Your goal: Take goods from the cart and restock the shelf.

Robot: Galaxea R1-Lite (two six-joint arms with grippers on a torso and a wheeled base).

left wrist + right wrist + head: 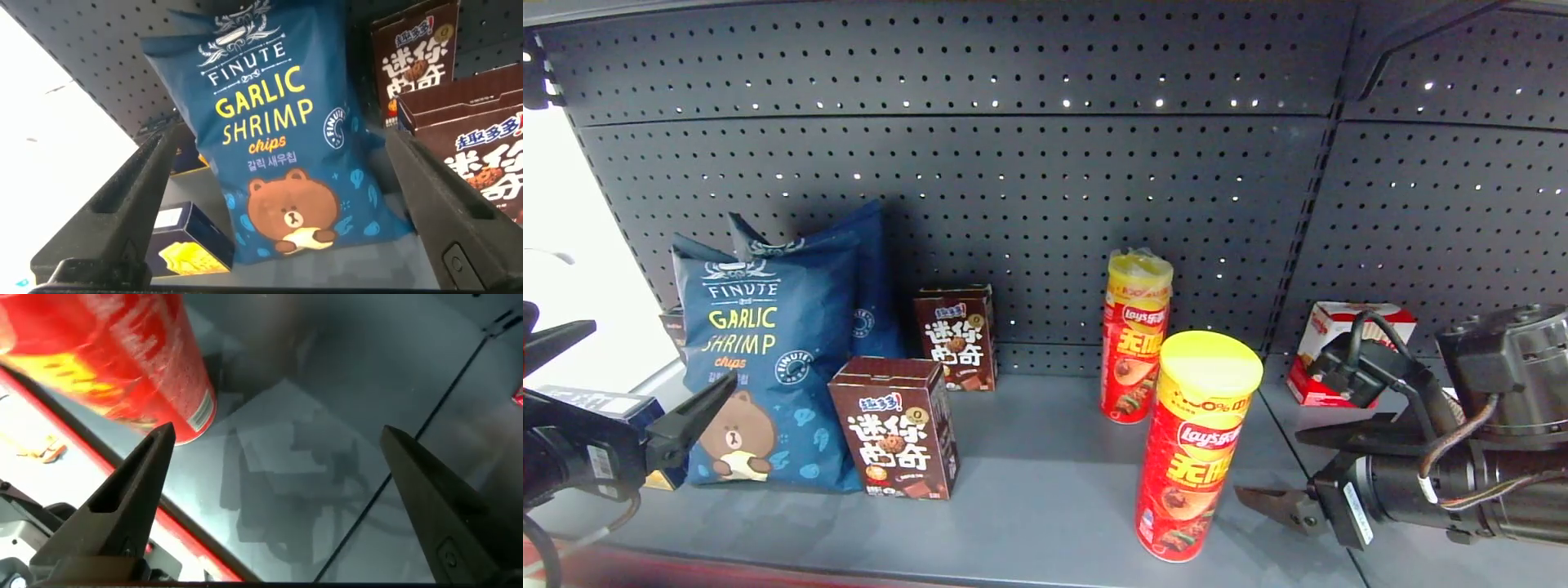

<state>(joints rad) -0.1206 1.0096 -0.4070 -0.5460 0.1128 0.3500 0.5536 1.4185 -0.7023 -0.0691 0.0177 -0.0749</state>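
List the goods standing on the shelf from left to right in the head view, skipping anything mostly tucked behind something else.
garlic shrimp chips bag → front brown box → rear brown box → rear red can → front red can → red-and-white box

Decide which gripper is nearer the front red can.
Right. The right gripper is open just beside the front red can, on its right. The left gripper is far across the shelf, in front of the blue bag.
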